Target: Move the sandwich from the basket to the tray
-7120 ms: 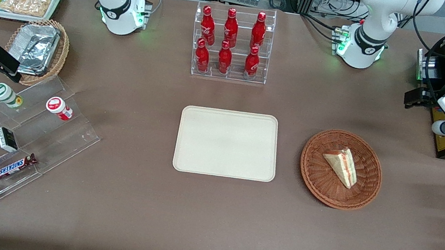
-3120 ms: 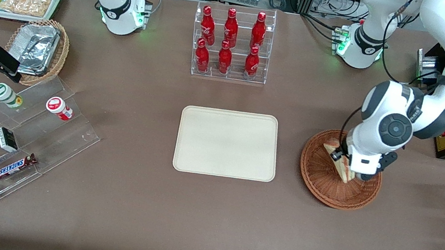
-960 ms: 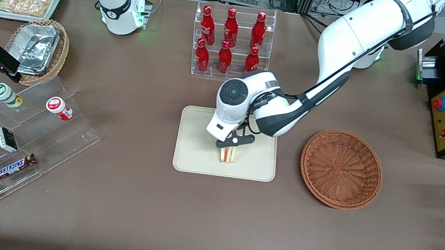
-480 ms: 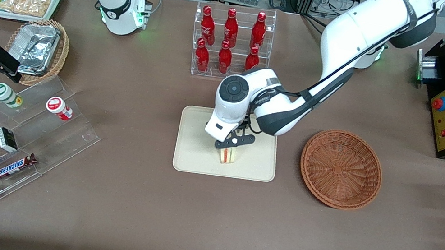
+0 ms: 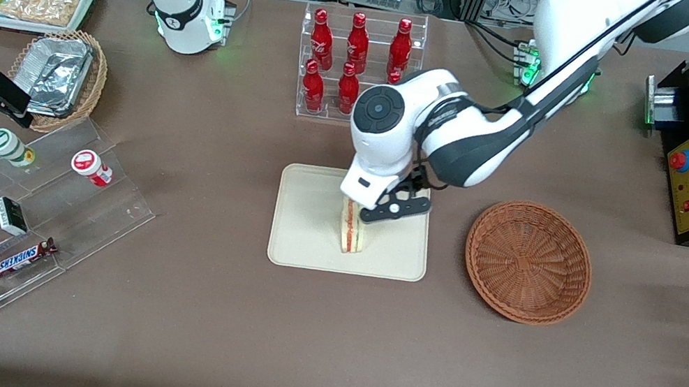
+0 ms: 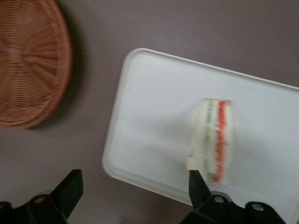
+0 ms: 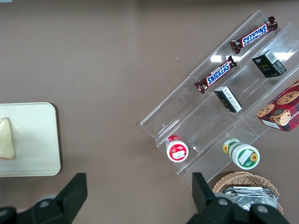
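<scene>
One Sandwich on Tray, End Effector Released

One sandwich (image 5: 350,227) stands on its edge on the tray (image 5: 305,215), near the tray's middle. The basket is empty and sits well apart on the counter (image 5: 320,331). The end effector (image 6: 135,198) hovers above the tray with its fingers spread apart and nothing between them; in the wrist view one fingertip shows close beside the sandwich.

Risk: the sandwich rests on a narrow face and appears likely to tip. Probable causes are a fingertip brushing the wrap during withdrawal, or a sideways retreat instead of a straight lift. A fall would most likely land it flat on the tray, which is acceptable; a hard knock could slide it toward the rim.

Appearance: pale bread wedge, clear-wrapped, with red and cream filling layers running along the visible cut face.
</scene>
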You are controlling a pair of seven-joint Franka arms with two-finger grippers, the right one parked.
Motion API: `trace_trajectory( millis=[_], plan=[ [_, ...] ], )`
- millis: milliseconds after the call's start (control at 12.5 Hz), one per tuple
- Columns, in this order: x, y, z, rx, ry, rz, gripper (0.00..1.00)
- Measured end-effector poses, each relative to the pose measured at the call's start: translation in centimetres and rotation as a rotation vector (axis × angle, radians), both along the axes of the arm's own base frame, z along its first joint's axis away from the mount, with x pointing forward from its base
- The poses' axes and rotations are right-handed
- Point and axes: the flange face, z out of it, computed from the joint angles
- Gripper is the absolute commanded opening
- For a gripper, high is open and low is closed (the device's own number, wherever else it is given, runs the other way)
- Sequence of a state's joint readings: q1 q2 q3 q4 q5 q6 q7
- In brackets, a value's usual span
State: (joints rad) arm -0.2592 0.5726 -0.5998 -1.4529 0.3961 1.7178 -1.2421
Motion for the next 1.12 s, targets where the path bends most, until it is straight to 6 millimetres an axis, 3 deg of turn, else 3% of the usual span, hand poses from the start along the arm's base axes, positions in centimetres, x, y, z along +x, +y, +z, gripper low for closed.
trace_trajectory(
  millis=[400, 640, 800, 1120],
  plan=[
    [3.6, 6.5, -0.5, 0.022, 0.044, 0.009, 1.00],
    [4.2, 9.4, 0.8, 0.026, 0.050, -0.029, 1.00],
    [4.0, 12.5, 2.5, 0.002, 0.086, -0.090, 1.00],
    [3.3, 22.6, 8.5, -0.065, 0.198, -0.224, 1.00]
  ],
)
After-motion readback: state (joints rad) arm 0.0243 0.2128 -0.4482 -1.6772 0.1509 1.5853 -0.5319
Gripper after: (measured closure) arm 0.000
